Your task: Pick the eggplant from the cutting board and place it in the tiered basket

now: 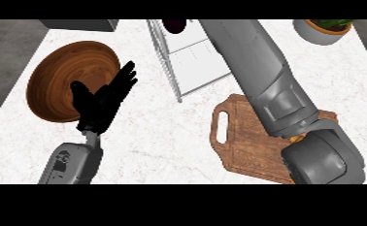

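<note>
At top edge: eggplant (174,24) in tiered basket (192,60).

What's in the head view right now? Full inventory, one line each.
eggplant: 1, dark purple, in the tiered basket at top centre, partly cut off by the view's edge
tiered basket: 1, white wire, top centre of the counter
cutting board: 1, brown wood with a handle slot, right of centre, largely under the right forearm
wooden bowl: 1, brown, left side, partly behind the left hand
potted plant: 1, grey pot with green leaves, top right corner
grey box: 1, top left edge, mostly out of view
counter: 1, white marble
left hand: 1, black, open, fingers up, resting at left
right forearm: 1, grey, reaching up toward the basket; its hand is not visible
</note>
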Robot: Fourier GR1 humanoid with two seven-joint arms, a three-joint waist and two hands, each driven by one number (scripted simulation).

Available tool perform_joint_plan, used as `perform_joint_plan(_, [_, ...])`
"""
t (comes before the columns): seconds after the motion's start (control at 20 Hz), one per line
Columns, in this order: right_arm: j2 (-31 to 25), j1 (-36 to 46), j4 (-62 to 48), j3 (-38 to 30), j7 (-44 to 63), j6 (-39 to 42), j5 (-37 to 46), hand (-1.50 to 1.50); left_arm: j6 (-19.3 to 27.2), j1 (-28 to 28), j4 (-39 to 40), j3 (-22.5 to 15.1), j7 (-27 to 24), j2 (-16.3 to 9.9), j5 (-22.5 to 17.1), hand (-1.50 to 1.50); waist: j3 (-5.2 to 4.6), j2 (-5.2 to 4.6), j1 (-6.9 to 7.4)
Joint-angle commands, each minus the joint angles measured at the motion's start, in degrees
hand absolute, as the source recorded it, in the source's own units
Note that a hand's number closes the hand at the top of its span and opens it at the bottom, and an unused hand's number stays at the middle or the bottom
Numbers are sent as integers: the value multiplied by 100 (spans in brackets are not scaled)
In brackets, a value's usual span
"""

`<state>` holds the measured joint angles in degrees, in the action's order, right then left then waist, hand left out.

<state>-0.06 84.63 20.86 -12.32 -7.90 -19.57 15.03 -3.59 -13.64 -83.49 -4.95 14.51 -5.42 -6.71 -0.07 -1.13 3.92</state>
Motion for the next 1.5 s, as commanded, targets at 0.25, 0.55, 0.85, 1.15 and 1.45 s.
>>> perform_joint_plan(0.25, [-858,-444,-120,-573,148,-202,-372,-150,-158,333,145,268,-317,-221,-65,0,4,61,-284])
perform_joint_plan(0.55, [-2023,-1019,148,-500,188,1519,-481,-150,40,381,-60,207,-140,-30,-33,0,10,124,-421])
perform_joint_plan(0.85, [-3267,-1653,262,-431,-293,3399,-545,-150,65,471,-483,134,234,-98,-8,0,14,121,-396])
perform_joint_plan(1.15, [-4468,-2196,293,-729,-576,4693,-854,-150,41,292,165,282,-296,-13,45,0,10,80,-415])
perform_joint_plan(1.45, [-5292,-2559,-5,-1019,-1001,5365,-1018,-150,23,353,-279,253,73,-74,13,0,16,64,-290])
